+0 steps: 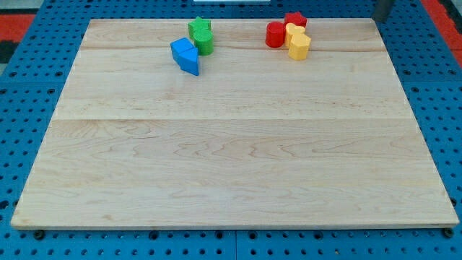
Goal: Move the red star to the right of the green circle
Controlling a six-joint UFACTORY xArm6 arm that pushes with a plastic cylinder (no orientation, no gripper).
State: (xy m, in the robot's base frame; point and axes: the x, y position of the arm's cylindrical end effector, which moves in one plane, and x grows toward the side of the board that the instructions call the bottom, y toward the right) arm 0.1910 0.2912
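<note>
Your tip visible: lower end of dark rod (382, 9) at top right, state untellable. Red star (294, 19) touches yellow blocks (297, 40), red cylinder (274, 34): push may drag neighbours toward green circle (203, 42).

Two clusters sit along the bench's (231, 173) twelve o'clock edge. Toward eleven, the green star (199, 28) touches the green circle (205, 43) at its six o'clock, and the blue block (185, 56) lies at the circle's seven. Toward one, the red star (294, 19) has the yellow block (298, 45) at its six and the red circle (274, 35) at its eight.
</note>
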